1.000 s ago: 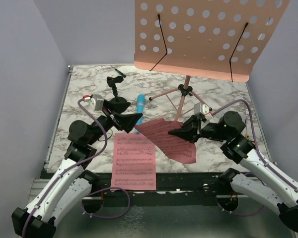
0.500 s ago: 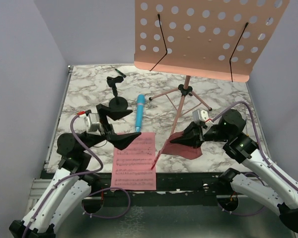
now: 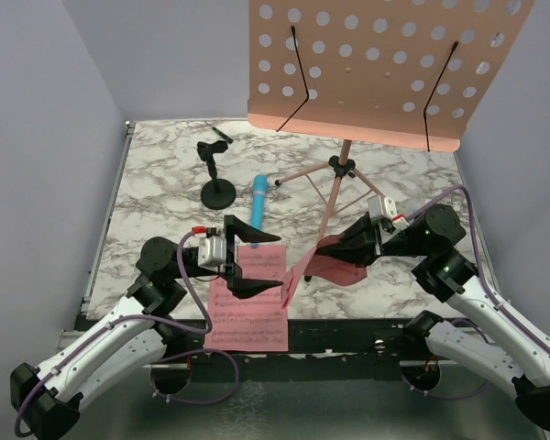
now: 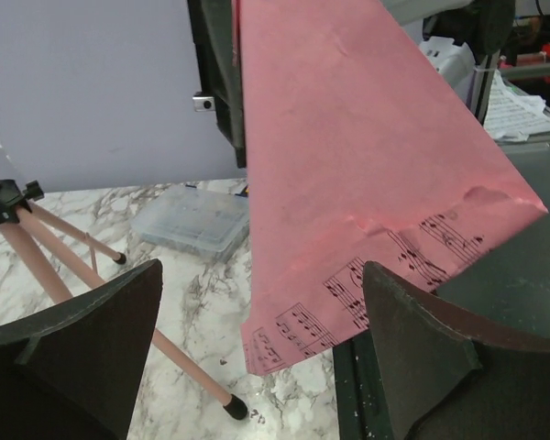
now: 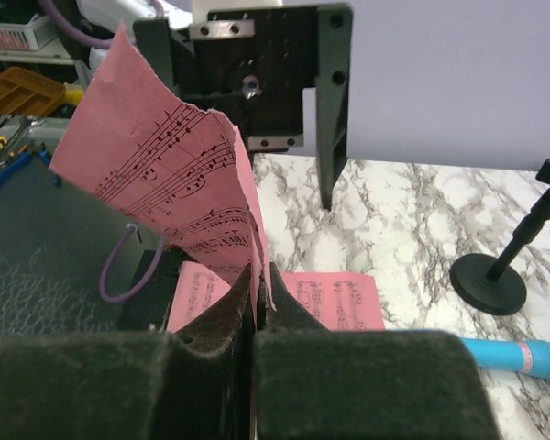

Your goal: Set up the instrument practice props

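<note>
The salmon-pink music stand [image 3: 385, 64] stands at the back, its tripod legs [image 3: 341, 168] on the marble. My right gripper [image 3: 323, 246] is shut on one pink sheet-music page [image 3: 304, 268] and holds it on edge above the table; in the right wrist view the page [image 5: 174, 183] rises from the closed jaws [image 5: 258, 284]. The other page [image 3: 249, 312] lies flat at the near edge. My left gripper [image 3: 261, 259] is open above it and faces the held page [image 4: 348, 165], which hangs just beyond its fingertips. The light-blue stick [image 3: 258, 203] lies behind.
A small black microphone stand [image 3: 216, 188] is left of the stick. A tripod leg with a black foot [image 4: 179, 353] runs across the marble near my left fingers. A clear plastic box [image 4: 191, 220] lies beyond it. Purple-grey walls enclose the table.
My right gripper has lifted its page off the table and turned it on edge. My left gripper has swung from the stick toward the near edge, facing the held page.
</note>
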{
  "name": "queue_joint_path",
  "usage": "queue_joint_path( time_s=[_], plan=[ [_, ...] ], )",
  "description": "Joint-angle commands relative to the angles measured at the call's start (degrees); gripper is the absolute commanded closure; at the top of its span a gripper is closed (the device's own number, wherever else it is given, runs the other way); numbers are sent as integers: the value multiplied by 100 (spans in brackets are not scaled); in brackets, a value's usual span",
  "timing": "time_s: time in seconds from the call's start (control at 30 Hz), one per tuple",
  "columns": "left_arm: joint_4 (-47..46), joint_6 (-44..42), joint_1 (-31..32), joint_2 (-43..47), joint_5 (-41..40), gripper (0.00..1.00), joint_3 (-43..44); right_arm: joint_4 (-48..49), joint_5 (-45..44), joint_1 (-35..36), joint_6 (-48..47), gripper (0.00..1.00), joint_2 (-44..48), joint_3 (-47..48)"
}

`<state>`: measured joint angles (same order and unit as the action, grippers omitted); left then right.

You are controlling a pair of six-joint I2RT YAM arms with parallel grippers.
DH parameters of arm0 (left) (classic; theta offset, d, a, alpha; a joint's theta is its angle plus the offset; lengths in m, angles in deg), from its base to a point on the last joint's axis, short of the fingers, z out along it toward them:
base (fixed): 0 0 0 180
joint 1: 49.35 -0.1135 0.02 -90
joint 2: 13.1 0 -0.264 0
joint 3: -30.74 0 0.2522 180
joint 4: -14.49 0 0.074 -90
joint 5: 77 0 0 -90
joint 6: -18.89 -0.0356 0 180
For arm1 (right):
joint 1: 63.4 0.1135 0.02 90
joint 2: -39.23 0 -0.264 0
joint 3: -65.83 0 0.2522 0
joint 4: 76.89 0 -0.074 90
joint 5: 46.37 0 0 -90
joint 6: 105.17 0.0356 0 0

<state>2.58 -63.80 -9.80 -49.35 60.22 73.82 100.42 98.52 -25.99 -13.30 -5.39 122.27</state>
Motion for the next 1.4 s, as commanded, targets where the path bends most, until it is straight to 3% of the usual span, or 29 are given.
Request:
queue_joint_path(
  time_s=[0.0,0.37,0.63,0.73,1.17,1.37],
  plan=[
    [-96,-844,361,-223,73,13,-76,661,-461,21,421,99,96,-26],
    [-105,-1315,1340,-811,-712,34,102,1094,-1037,21,850,99,-15,-111],
    [-115,-1517,1617,-774,-1301,64,53,1114,-1566,23,956,99,53,-179],
    [-114,-1378,1664,-756,-1225,69,94,1087,-1946,21,971,99,114,-228],
    [-956,-277,1843,-425,-945,64,104,1060,-2799,23,1052,99,307,-506],
    [-1019,-185,1865,-174,-1117,63,55,1015,-3163,23,1052,99,468,-625]
  ],
)
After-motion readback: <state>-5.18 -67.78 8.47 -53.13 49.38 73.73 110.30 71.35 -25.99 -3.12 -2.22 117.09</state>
